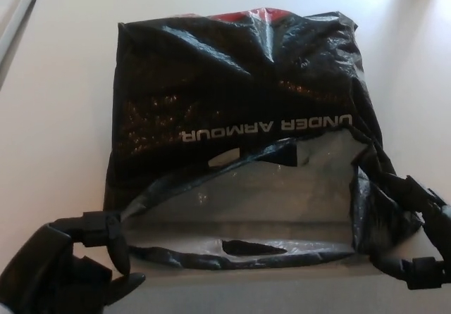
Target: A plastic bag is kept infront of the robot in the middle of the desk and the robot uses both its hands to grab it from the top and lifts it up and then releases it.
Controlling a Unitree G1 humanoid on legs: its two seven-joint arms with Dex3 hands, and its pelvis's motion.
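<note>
Now we are looking down at a smooth, pale desk [56, 117] with bright light shining on its far right corner. Our shiny, crinkly black plastic bag [232, 96] is lying in the middle, its grey mouth gaping toward us. Our left hand [74, 258] is beside the bag's near left corner. Our right hand [416, 236] is squeezing the bunched right edge.
</note>
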